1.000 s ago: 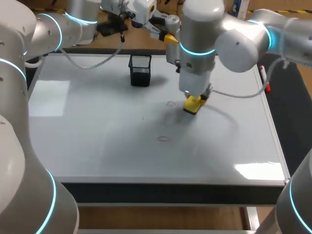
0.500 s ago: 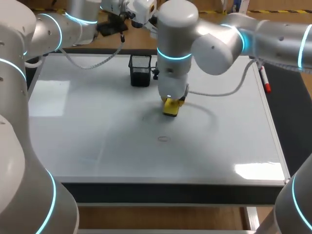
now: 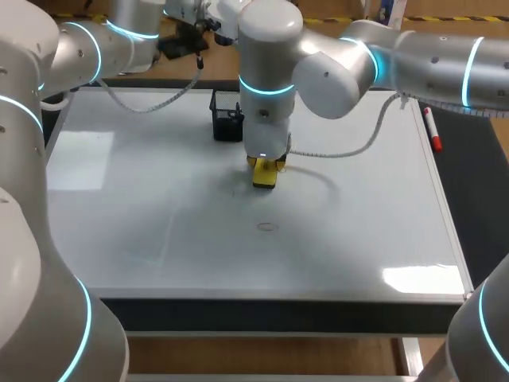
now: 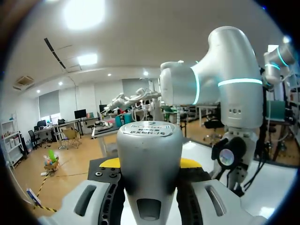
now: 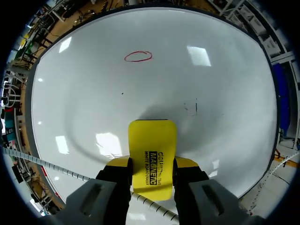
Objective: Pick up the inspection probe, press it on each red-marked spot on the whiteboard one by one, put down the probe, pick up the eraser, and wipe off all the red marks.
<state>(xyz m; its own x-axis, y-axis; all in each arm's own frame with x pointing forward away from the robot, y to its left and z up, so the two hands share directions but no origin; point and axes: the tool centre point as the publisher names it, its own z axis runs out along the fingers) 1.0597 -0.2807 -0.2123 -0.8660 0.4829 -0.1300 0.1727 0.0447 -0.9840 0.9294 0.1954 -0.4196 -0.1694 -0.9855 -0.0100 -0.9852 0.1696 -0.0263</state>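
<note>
Right gripper is clamped on the yellow eraser, 2 fingers on its 2 sides. The eraser's face looks pressed down on the whiteboard — so we're in the wiping stage. Well ahead of that gripper, 1 red mark sits untouched, a thin oval. I see no other red on the board, only a few faint dark flecks just ahead of the eraser and off to one side. Left gripper is raised off the board and closed around the grey inspection probe — so the probe is not set down. By my reading the pressing is over, most of the wiping is done, and 1 mark is left to clear.
</note>
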